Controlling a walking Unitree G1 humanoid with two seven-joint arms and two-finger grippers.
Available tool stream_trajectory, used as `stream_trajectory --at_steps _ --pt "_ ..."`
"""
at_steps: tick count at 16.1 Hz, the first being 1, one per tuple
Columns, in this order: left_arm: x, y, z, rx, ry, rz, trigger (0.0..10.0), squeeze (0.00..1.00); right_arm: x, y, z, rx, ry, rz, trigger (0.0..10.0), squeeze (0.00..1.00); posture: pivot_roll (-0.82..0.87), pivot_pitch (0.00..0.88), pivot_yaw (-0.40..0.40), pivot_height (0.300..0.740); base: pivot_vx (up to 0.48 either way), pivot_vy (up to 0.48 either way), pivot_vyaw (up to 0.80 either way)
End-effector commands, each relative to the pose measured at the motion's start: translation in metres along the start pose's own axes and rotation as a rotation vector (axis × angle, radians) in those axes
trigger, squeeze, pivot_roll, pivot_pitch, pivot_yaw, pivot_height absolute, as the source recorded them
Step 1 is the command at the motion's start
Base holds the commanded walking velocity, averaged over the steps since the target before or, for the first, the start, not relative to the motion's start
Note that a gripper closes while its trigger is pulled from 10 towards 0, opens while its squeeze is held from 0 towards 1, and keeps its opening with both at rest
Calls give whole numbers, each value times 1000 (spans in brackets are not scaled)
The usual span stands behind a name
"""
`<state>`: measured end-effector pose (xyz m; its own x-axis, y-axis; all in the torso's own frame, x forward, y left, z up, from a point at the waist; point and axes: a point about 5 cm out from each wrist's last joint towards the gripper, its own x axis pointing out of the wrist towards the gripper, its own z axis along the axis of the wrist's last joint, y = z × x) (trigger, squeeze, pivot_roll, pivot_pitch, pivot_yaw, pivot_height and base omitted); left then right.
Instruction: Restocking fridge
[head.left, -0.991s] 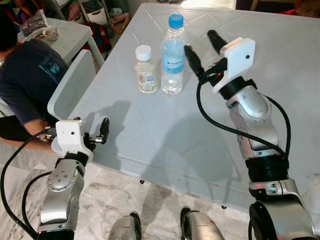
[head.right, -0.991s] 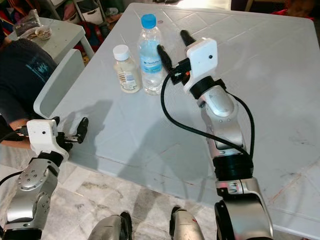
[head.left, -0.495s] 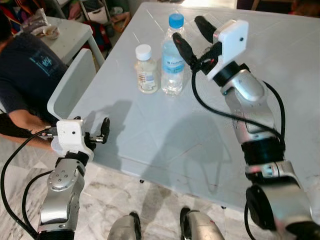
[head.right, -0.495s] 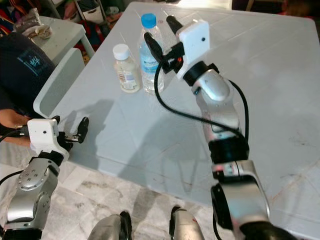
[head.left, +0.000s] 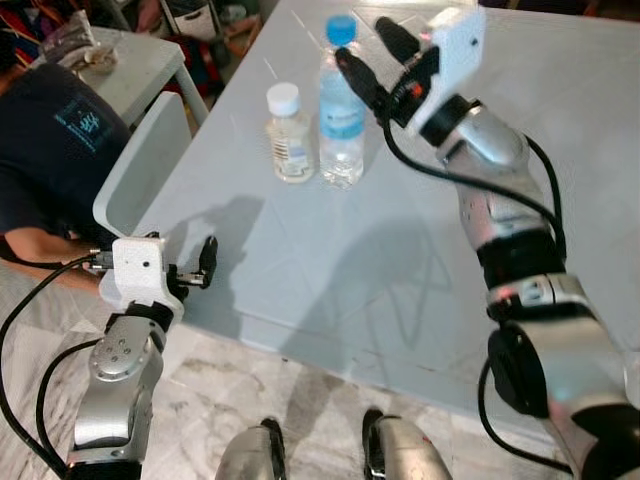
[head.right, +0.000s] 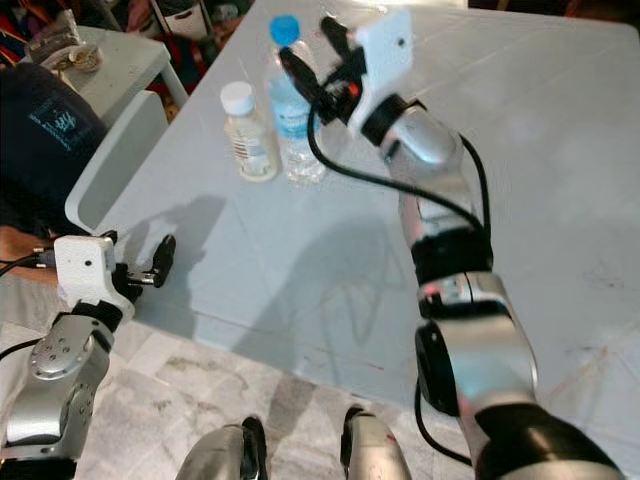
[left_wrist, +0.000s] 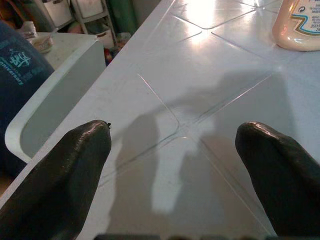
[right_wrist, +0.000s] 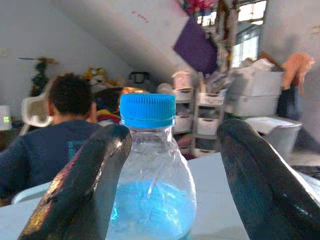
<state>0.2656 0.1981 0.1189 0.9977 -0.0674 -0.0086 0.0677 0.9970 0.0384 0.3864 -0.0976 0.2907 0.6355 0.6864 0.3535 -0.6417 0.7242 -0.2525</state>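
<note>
A clear water bottle (head.left: 340, 120) with a blue cap stands upright on the white table (head.left: 560, 130). Next to it on its left is a small cream bottle (head.left: 287, 140) with a white cap. My right gripper (head.left: 374, 56) is open at the height of the water bottle's neck, close on its right side. In the right wrist view the capped bottle top (right_wrist: 148, 111) shows just beyond the gap between the two black fingers (right_wrist: 85, 185). My left gripper (left_wrist: 175, 137) is open and holds nothing, low over the table's near left corner, far from the cream bottle (left_wrist: 300, 25).
A person in a dark blue shirt (head.left: 50, 130) sits at the left on a white plastic chair (head.left: 140, 165). Behind them is a small side table (head.left: 130, 65) with a bowl. The table's near edge runs just ahead of my feet.
My right gripper has moved up and to the left, from beside the water bottle's body to its neck. The left arm has stayed put. The camera has shifted slightly.
</note>
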Motion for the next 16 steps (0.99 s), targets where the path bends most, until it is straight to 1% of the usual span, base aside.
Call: stream_trajectory --at_steps 1,3,4,5,8,12,16 --pt "-2 3 1 27 13 -3 10000 0 8 4 -1 38 13 41 10000 0 38 232 110 740 0 0 0" --pt "-1 4 2 30 12 -5 10000 0 12 6 -5 41 57 64 9882 0 41 230 112 740 0 0 0" --pt "-1 4 2 32 12 -7 10000 0 14 8 -8 35 82 80 2510 0 42 229 114 740 0 0 0" --pt "-1 3 2 34 14 -10 10000 0 15 8 -10 24 107 91 0 0 43 227 115 740 0 0 0" --pt "0 3 2 36 16 -13 10000 0 18 8 -12 23 138 107 0 0 45 221 111 740 0 0 0" --pt "2 1 1 34 13 -14 10000 0 18 7 -18 17 190 122 0 0 44 207 106 740 0 0 0" --pt "3 1 1 36 12 -17 10000 0 17 6 -22 -12 237 121 0 0 39 197 106 740 0 0 0"
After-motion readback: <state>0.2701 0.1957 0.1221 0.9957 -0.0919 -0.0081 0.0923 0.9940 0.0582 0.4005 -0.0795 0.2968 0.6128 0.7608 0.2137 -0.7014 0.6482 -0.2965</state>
